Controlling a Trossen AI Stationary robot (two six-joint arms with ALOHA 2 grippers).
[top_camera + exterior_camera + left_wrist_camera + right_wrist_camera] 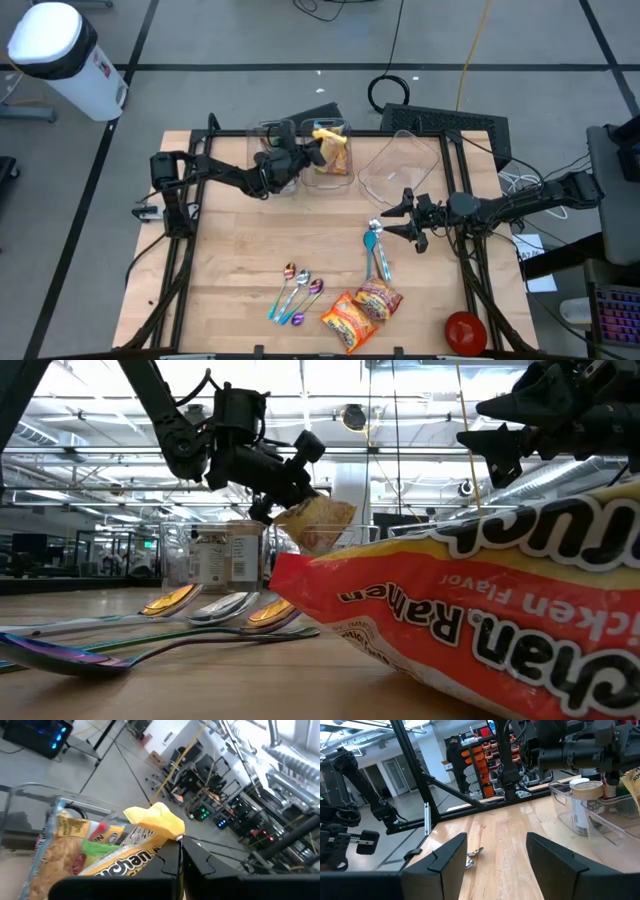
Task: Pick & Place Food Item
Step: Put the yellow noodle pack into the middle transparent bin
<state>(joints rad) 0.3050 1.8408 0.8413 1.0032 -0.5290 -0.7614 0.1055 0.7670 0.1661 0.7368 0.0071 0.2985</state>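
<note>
Wooden tabletop (240, 250) fills the middle of the high view, ringed by grey floor, cables and a white bin at upper left. At upper centre of that frame the left gripper (308, 152) is clenched on the corner of a yellow ramen packet (333, 150), which hangs over a clear bin (330, 180) at the table's far edge. The low view shows the packet (312, 520) clear of the wood, dangling by its crimped edge, so the pinch looks chosen to let the bag drop straight in once released; placement not yet complete, in my judgement. A second clear bin (272, 135) beside it holds a jar. Two more ramen packets (360, 312) lie at lower centre, near a row of spoons (298, 292). The right gripper (408, 215), right of centre, hovers with fingers parted and empty above a teal utensil (376, 250), apparently waiting.
</note>
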